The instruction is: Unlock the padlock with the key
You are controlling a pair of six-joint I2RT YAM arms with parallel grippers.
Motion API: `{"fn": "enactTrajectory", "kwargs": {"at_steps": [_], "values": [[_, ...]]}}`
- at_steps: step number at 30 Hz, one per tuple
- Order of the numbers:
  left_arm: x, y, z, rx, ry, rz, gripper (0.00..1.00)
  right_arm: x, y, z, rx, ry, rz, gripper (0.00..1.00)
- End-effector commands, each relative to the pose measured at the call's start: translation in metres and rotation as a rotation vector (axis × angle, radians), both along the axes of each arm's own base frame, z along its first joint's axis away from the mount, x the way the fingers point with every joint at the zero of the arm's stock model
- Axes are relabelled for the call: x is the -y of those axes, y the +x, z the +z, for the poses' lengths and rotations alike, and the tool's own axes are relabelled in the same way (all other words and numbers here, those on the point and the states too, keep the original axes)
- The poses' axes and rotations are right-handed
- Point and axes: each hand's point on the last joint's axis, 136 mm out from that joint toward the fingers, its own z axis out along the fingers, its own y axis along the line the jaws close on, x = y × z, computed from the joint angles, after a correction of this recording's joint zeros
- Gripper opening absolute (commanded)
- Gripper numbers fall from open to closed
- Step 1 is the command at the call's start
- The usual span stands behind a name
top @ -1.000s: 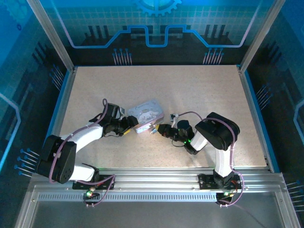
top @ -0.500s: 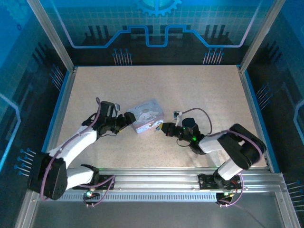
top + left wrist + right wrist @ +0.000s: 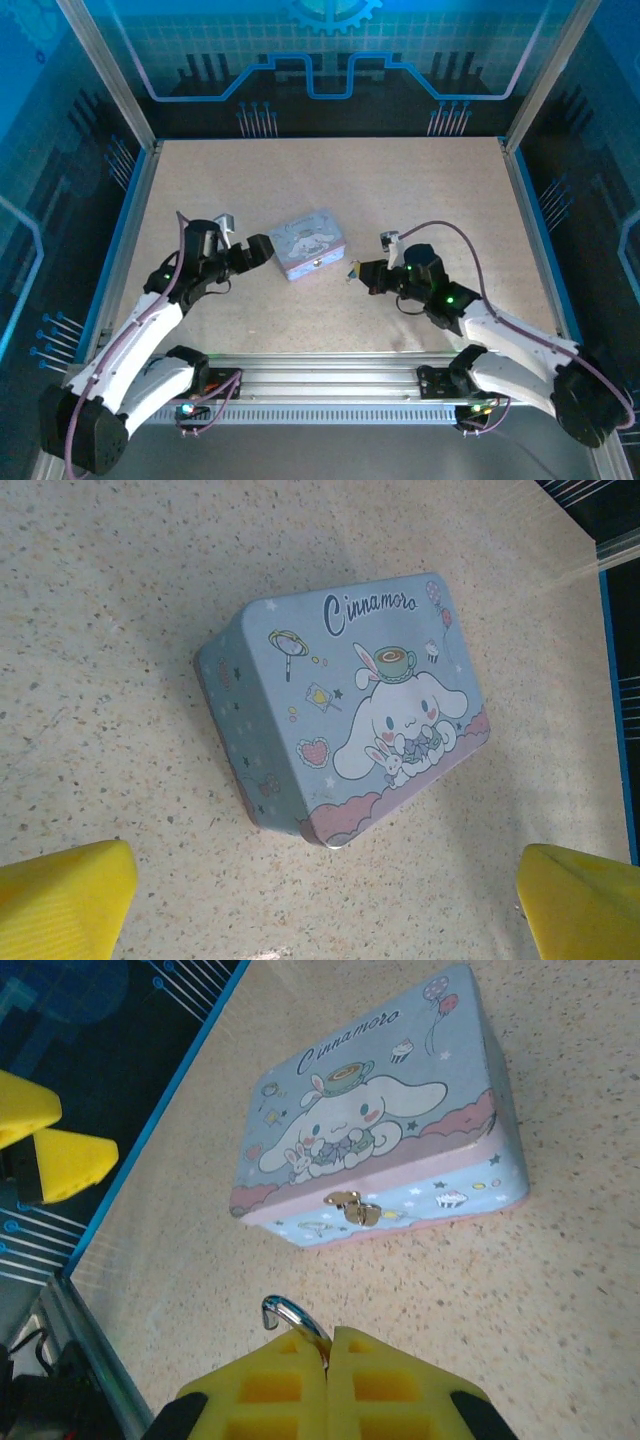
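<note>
Bench [image 3: 420,180]: speckled beige surface inside a blue-walled enclosure. A pale blue tin [image 3: 340,720] with a cartoon print and a pink lower band lies flat near the middle, lid closed. A small brass clasp [image 3: 352,1208] sits on the front wall that faces the right arm.

Left gripper [image 3: 258,250]: positioned just beside the tin's left end, well above the bench. In the left wrist view its yellow fingertips [image 3: 62,890] stand at the two lower corners, far apart, with bare bench between them. Jaws wide; nothing held, and no contact with the tin.

Right gripper [image 3: 327,1360]: positioned on the tin's right side, near it but clear of it, facing the clasp wall. Jaws pressed together, yellow pads meeting along one seam. A thin silvery curved loop projects from that seam, to all appearance the shackle of the padlock [image 3: 288,1310]. The padlock's body hangs below the pads. The padlock is thus clamped in the right jaws, off the tin and separate from the clasp.
</note>
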Motion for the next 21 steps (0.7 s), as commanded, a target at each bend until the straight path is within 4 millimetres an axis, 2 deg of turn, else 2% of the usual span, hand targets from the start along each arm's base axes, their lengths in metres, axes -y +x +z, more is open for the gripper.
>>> {"fn": "enactTrajectory", "kwargs": {"at_steps": [1, 6, 13, 17, 21], "values": [[-0.010, -0.003, 0.006, 0.034, 0.048, 0.008, 0.99, 0.021, -0.017, -0.008, -0.063, -0.131, 0.003, 0.04], [-0.011, -0.007, 0.006, 0.037, 0.046, 0.006, 0.99, 0.036, -0.035, -0.003, -0.126, -0.237, 0.029, 0.04], [-0.010, -0.013, 0.006, 0.035, 0.040, -0.002, 0.99, 0.052, -0.055, -0.008, -0.258, -0.397, 0.087, 0.04], [-0.011, -0.015, 0.006, 0.038, 0.046, -0.007, 0.99, 0.057, -0.061, -0.016, -0.322, -0.472, 0.111, 0.04], [-0.012, -0.018, 0.005, 0.035, 0.055, -0.012, 0.99, 0.058, -0.063, -0.032, -0.385, -0.521, 0.129, 0.04]]}}
